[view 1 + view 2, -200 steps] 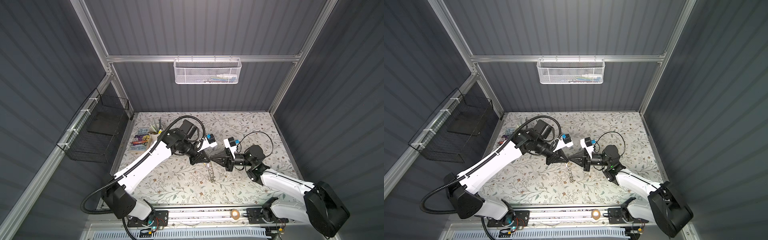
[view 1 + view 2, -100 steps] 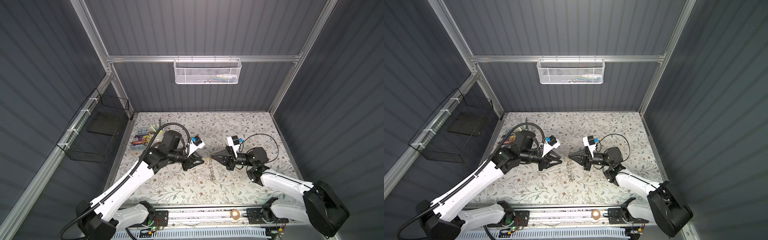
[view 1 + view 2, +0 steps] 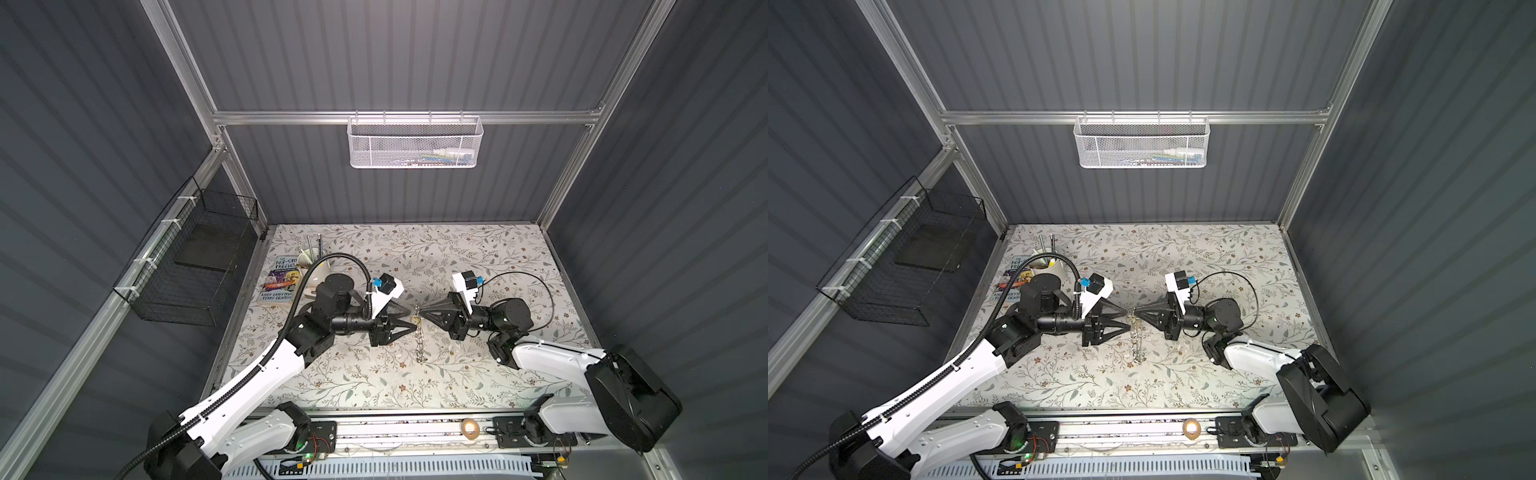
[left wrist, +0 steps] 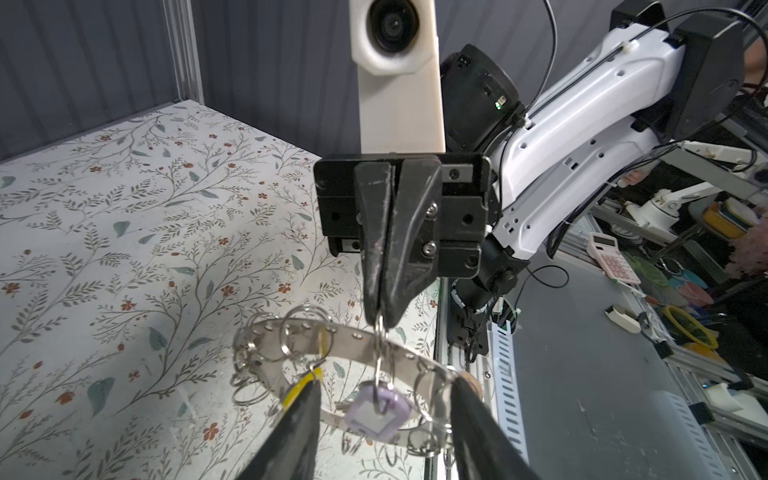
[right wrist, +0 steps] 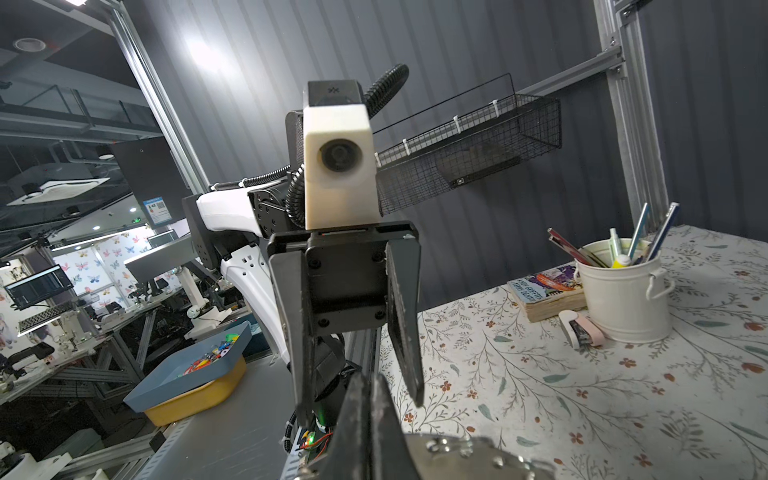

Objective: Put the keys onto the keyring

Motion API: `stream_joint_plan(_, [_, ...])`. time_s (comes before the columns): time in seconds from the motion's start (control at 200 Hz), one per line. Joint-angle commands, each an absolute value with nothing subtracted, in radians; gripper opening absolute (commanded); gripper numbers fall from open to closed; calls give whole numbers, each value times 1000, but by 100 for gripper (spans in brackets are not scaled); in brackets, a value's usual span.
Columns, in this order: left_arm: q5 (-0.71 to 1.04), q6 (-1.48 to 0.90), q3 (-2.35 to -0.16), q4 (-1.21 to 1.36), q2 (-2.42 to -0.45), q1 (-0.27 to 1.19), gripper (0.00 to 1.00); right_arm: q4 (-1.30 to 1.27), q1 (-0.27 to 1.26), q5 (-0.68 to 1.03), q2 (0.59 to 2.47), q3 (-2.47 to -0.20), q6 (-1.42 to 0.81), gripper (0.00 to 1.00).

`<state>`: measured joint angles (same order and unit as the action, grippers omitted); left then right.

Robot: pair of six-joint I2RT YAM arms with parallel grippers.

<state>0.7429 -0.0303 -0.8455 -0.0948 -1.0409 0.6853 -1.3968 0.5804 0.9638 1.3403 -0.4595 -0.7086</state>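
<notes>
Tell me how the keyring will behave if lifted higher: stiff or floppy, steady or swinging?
The keyring looks like flat metal, so it is probably stiff. It hangs from one wire loop pinched by the right gripper, so it may swing or twist. Its loose loops and the lilac tag would likely dangle.

Yellow tag mostly hidden by L jaws; keyring cut by frame edge, R wrist view.

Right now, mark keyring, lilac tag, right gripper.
keyring (image 4: 353, 335): left wrist view, flat band.
lilac tag (image 4: 376, 411): left wrist view, tag face.
right gripper (image 4: 380, 311): left wrist view, between shut fingertips.
</notes>
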Motion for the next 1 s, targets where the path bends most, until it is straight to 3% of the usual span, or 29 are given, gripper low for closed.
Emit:
stream_joint_plan(0.0, [790,-57,-831,-34,-1051,681,45,-1479,587,960,1339,-466,-727,0])
stream_joint_plan(0.185, [792,-67,-829,-18,-1065,681,31,-1478,589,963,1346,-472,-732,0])
stream_joint_plan(0.445, [796,-77,-824,-9,-1081,681,0,-1478,591,962,1350,-469,-729,0])
stream_joint_plan(0.8, [819,-100,-822,10,-1157,681,0,-1386,619,961,1329,-490,-669,0])
stream_joint_plan(0.86, [816,-105,-822,20,-1168,681,15,-1380,624,959,1331,-493,-662,0])
stream_joint_plan(0.995, [789,-111,-814,34,-1160,681,33,-1386,625,957,1337,-493,-664,0])
